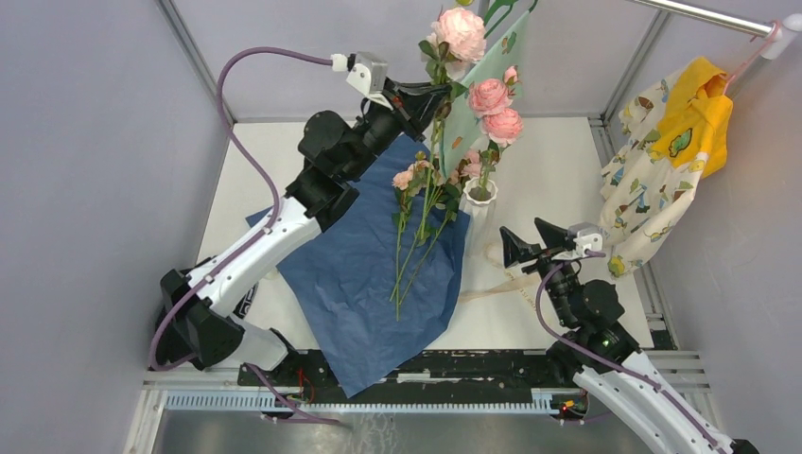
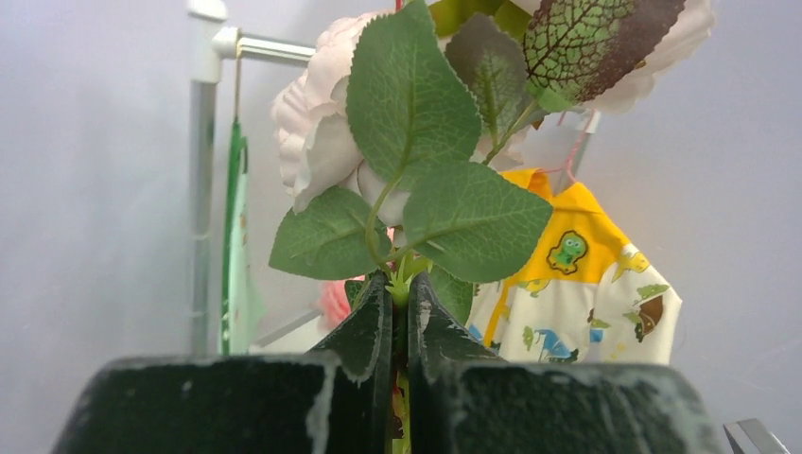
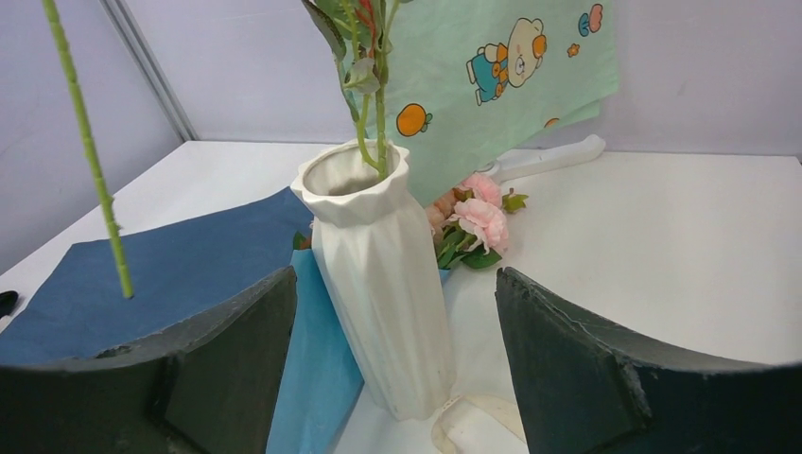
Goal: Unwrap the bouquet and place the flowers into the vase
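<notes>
Black right gripper (image 1: 531,241) wide open at four o'clock from white ribbed ceramic vase (image 1: 479,200), pink roses (image 1: 496,109) inside. Navy paper sheet (image 1: 364,284) at eight o'clock of vase, loose long-stemmed pink flowers (image 1: 416,222) across it. Farther back, left gripper (image 1: 435,95) clamped on tall peach rose (image 1: 461,33) by its stem, eleven o'clock.

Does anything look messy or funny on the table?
Yes. The blue paper lies spread open, one corner poking past the front of the table. A few roses lie on it, not in the vase, and the ribbon lies loose beside the vase.

Left claw (image 2: 398,284) tight, right claw (image 1: 526,236) wide.
</notes>
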Motion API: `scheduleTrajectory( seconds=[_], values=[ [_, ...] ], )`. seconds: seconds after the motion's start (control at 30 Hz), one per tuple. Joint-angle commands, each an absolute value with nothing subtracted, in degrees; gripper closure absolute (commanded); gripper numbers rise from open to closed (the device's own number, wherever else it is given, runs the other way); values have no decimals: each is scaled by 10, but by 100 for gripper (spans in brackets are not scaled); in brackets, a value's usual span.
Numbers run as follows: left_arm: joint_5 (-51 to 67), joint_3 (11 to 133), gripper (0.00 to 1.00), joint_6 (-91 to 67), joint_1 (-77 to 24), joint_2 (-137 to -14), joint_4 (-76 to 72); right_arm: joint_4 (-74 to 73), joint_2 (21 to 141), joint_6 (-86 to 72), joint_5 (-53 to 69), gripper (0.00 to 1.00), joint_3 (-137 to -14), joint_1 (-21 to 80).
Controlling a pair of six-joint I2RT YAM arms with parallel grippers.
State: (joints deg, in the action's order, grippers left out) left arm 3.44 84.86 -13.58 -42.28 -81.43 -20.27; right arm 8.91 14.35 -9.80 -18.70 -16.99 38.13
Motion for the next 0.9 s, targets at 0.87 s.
scheduleTrajectory(
  seconds=[0.87],
  values=[
    [202,1116,98,-207,-427,-1057,-464,78,102,-73,-231,15,-172,380]
  ],
)
